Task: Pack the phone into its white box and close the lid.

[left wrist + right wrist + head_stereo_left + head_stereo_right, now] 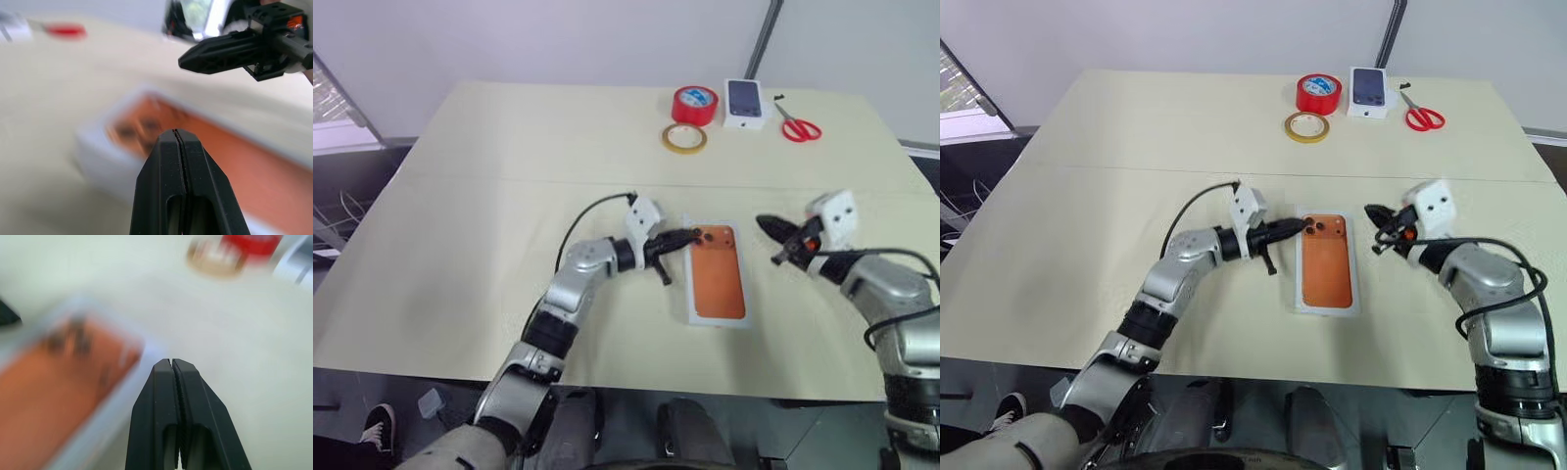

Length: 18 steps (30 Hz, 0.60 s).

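Beige table [460, 245]; far edge holds red tape roll [694, 104] beside small white box printed with dark phone [744, 103]; tan tape roll [684, 138] just in front; red-handled scissors [797, 124] rightmost.

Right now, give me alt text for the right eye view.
A white box with an orange phone picture on top lies on a beige table between the shut left hand and shut right hand. Tape rolls, a smaller box and scissors sit behind.

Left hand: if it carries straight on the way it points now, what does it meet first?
Likely the right hand. The left hand, shut, points level across the lid's camera end, apparently above it, toward the other hand's shut fingers. Depth is unclear; it might pass just beside them.
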Available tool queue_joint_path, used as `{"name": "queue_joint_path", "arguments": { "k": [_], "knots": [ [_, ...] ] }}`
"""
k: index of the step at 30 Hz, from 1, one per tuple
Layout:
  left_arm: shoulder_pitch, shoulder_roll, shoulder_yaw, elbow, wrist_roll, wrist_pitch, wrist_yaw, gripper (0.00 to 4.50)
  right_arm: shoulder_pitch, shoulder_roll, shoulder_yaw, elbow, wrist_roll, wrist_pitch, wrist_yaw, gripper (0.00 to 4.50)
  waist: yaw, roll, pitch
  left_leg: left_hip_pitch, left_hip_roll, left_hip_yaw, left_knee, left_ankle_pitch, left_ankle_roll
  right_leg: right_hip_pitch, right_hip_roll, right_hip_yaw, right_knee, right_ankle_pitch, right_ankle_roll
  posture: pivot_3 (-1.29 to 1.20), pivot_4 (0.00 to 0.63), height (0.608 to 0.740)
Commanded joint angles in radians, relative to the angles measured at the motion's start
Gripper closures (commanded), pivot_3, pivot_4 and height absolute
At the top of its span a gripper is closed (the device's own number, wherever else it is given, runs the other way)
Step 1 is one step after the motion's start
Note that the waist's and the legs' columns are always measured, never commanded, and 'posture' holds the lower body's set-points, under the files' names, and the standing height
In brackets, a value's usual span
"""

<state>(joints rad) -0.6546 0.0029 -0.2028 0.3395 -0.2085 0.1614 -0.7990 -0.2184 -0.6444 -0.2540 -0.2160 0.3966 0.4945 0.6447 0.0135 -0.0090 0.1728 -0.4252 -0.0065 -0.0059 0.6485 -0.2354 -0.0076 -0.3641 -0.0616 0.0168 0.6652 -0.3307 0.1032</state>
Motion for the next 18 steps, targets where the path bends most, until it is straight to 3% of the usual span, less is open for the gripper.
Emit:
{"name": "queue_joint_path", "arguments": {
  "k": [1, 10, 18],
  "knots": [
    [-0.058, -0.008, -0.022, 0.105, 0.063, -0.062, 0.039, 4.50, -0.024, 0.029, 0.037, -0.025, 0.008, -0.002, -0.006, 4.43, -0.001, 0.000, 0.000, 0.000, 0.000, 0.000, 0.000, 0.000, 0.000, 0.000, 0.000, 0.000, 0.000, 0.000, 0.000, 0.00, 0.150, 0.740],
    [-0.140, -0.022, -0.050, 0.394, 0.178, -0.093, 0.109, 4.50, -0.006, 0.029, 0.295, 0.122, -0.270, -0.041, -0.092, 4.43, -0.001, 0.000, -0.001, 0.000, -0.001, 0.001, 0.001, 0.000, 0.000, -0.001, 0.000, -0.001, 0.001, 0.000, 0.000, 0.00, 0.150, 0.740],
    [-0.082, -0.018, -0.041, 0.305, 0.139, -0.063, 0.025, 4.50, 0.038, 0.010, 0.252, 0.063, -0.208, -0.010, -0.019, 4.43, 0.000, -0.003, -0.003, 0.005, -0.001, 0.000, 0.000, 0.000, 0.000, 0.005, 0.000, -0.001, -0.001, 0.000, 0.000, 0.00, 0.150, 0.740]
  ]
}}
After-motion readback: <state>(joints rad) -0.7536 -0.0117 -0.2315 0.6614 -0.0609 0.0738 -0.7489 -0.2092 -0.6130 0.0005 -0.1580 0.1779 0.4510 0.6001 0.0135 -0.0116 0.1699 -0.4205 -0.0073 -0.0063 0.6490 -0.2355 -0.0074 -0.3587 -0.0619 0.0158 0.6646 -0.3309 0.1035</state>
